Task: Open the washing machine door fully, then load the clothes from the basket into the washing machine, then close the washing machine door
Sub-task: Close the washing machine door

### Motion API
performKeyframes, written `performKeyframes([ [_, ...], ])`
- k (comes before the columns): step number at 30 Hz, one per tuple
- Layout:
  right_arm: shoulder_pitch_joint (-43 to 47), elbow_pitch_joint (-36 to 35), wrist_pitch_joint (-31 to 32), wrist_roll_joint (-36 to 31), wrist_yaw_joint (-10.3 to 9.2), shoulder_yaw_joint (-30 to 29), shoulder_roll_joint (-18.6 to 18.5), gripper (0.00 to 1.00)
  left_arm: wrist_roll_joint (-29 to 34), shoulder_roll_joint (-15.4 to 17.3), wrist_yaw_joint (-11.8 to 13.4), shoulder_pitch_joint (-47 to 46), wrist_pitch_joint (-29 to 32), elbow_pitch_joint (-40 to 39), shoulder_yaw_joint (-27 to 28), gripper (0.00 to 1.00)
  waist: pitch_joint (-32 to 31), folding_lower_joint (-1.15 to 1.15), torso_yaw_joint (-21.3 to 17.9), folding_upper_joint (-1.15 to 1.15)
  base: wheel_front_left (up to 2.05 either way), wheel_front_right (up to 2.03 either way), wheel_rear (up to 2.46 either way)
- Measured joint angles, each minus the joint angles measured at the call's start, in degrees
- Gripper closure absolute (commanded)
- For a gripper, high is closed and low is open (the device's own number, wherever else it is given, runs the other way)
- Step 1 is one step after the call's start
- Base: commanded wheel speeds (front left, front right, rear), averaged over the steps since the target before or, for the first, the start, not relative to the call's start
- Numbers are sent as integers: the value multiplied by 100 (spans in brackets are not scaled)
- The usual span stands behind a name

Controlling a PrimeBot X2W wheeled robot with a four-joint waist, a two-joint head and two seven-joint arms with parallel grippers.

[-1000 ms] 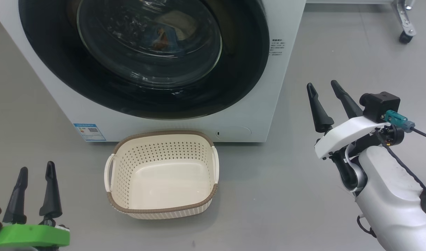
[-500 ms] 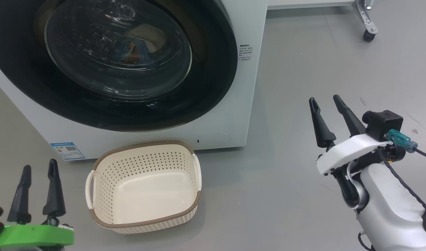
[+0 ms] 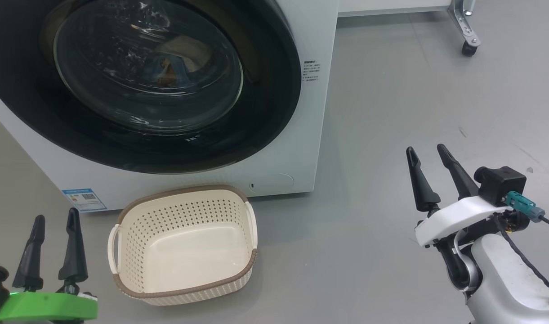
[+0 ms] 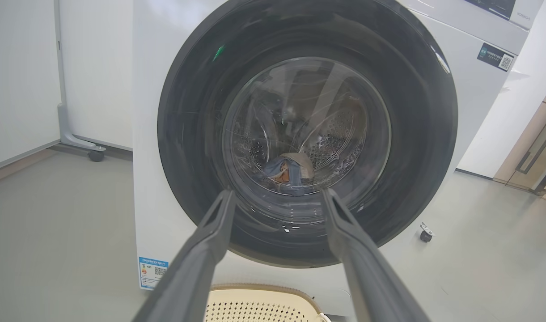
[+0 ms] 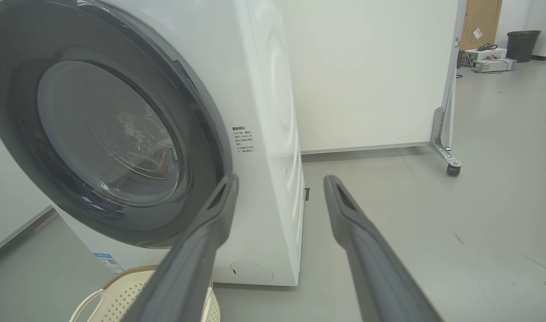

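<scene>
Washing machine door (image 3: 148, 81) shut, wrist view clothes (image 4: 290, 170) inside, basket (image 3: 184, 211) empty, left tool (image 3: 56, 215), right tool (image 3: 425, 148) spread

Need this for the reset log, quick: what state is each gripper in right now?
Left gripper: open, holding nothing.
Right gripper: open, holding nothing.

Head downward, wrists level; all share door (image 4: 188, 134).
</scene>
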Motion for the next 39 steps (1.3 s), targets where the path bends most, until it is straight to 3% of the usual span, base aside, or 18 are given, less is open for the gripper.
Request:
performKeyframes([
  [39, 378, -260, 0, -304, 91, -302, 161, 0, 14, 69, 0, 58, 0, -69, -8, 0, 54, 0, 50, 0, 0, 0, 0],
])
